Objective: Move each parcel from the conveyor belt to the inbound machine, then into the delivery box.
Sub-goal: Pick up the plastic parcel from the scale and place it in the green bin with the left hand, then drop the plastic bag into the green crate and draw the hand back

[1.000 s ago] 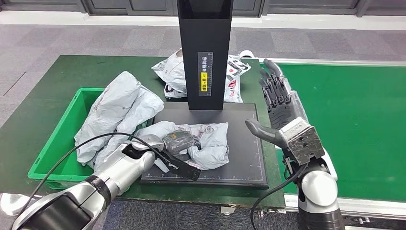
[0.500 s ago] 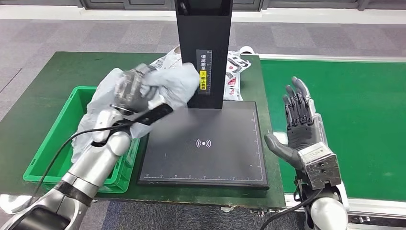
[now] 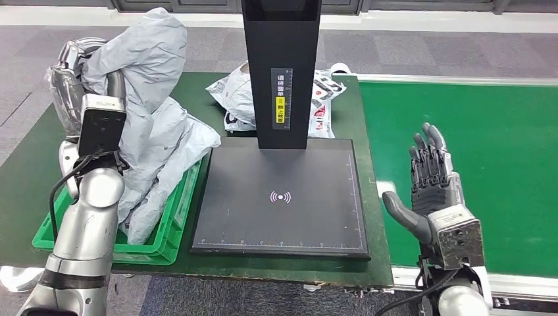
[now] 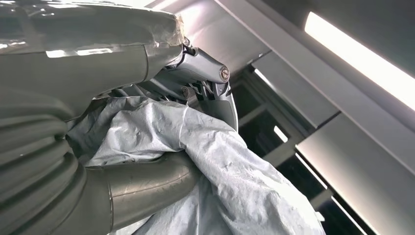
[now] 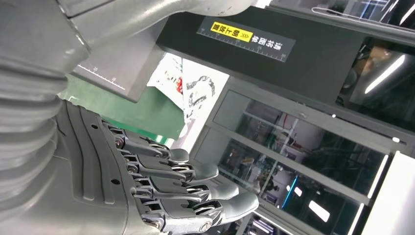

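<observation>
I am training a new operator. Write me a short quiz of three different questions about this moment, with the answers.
1. True or false: the scanner platform of the inbound machine has a parcel lying on it.
2. Which hand holds the grey parcel? A) left hand B) right hand C) neither
3. Fill in: the held parcel is raised above the green ____, where another grey bag hangs over the rim.

Key
1. False; the platform is bare, and the white printed parcel lies behind the machine's column.
2. A; the right hand is open over the conveyor belt.
3. box
</observation>
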### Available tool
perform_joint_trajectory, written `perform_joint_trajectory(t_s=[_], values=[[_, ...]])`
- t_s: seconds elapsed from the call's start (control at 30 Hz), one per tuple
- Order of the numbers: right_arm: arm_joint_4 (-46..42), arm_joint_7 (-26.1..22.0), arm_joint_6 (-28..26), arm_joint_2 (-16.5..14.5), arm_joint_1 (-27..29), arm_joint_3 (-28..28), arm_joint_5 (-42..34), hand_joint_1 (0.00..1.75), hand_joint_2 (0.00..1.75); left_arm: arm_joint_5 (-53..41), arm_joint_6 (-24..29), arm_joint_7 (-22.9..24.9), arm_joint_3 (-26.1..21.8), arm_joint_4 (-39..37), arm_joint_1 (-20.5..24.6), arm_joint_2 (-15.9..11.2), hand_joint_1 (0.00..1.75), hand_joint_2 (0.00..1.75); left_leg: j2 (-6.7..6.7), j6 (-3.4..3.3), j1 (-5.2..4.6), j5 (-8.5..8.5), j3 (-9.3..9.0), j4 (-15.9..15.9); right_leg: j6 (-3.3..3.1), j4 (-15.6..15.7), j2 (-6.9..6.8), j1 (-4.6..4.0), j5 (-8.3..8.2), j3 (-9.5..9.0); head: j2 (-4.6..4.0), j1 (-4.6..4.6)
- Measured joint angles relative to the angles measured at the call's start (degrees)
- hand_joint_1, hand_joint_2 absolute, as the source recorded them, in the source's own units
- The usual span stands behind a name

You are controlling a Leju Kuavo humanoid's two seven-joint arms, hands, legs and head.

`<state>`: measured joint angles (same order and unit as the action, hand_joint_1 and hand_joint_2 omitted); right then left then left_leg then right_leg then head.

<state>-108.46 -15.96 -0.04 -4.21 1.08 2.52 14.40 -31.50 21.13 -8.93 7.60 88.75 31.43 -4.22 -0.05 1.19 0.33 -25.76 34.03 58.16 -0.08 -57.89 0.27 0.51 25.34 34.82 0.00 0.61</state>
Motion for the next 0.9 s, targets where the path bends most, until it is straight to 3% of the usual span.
perform_joint_trajectory(t_s=[0.37,0.43,0.5,0.63,0.73,0.87,0.9], values=[[0.86,-0.17,0.21,-0.12,-0.13,-0.01,-0.61,0.0,1.75,-1.05,2.95,-0.84,-1.43,3.66,-1.4,0.0,1.75,1.75,-0.02,0.0,0.0,0.0,0.05,0.0,0.0,0.0,-0.01,0.0,0.0,0.01,0.0,0.0],[1.6,-0.14,0.29,-0.26,-0.36,-0.01,-0.91,0.0,1.75,-16.39,7.14,4.81,-3.61,2.78,-0.75,-0.94,1.75,1.75,-0.02,0.01,0.0,0.0,0.05,-0.01,-0.01,0.0,-0.02,-0.01,0.01,0.02,0.0,0.0],[2.4,0.12,0.52,-0.44,-0.84,-0.01,-1.17,0.0,1.75,-35.42,7.7,13.71,-6.35,-0.04,0.37,-2.53,1.72,1.75,-0.02,0.05,0.01,0.03,0.04,-0.02,-0.02,0.0,-0.03,-0.02,0.0,0.03,0.0,0.0],[3.3,1.07,1.39,-0.63,-2.27,-0.01,-1.28,0.0,1.75,-45.41,1.01,21.44,-8.89,-7.47,1.94,-4.56,0.0,1.75,0.07,0.14,0.07,0.12,0.04,-0.02,-0.13,-0.01,0.03,-0.07,-0.09,0.09,0.0,-0.01],[4.25,1.56,2.0,-0.77,-3.61,-0.01,-1.27,0.0,1.75,-49.15,-2.02,24.46,-10.13,-11.92,2.43,-5.34,0.0,1.75,0.06,0.14,0.08,0.16,0.07,-0.01,-0.13,-0.02,0.02,-0.09,-0.12,0.1,0.0,0.0],[5.4,1.89,2.33,-0.87,-5.03,-0.01,-1.26,0.0,1.75,-51.99,-4.2,26.35,-11.2,-14.94,2.45,-5.41,0.0,0.0,-0.01,0.13,0.08,0.16,0.1,0.0,-0.12,-0.02,-0.01,-0.07,-0.12,0.1,0.0,0.0],[5.58,1.91,2.34,-0.87,-5.17,-0.01,-1.27,0.0,1.75,-52.2,-4.88,26.31,-11.35,-15.23,2.45,-5.32,0.0,0.0,-0.01,0.12,0.07,0.16,0.1,0.0,-0.12,-0.01,-0.01,-0.06,-0.12,0.1,0.0,0.0]])
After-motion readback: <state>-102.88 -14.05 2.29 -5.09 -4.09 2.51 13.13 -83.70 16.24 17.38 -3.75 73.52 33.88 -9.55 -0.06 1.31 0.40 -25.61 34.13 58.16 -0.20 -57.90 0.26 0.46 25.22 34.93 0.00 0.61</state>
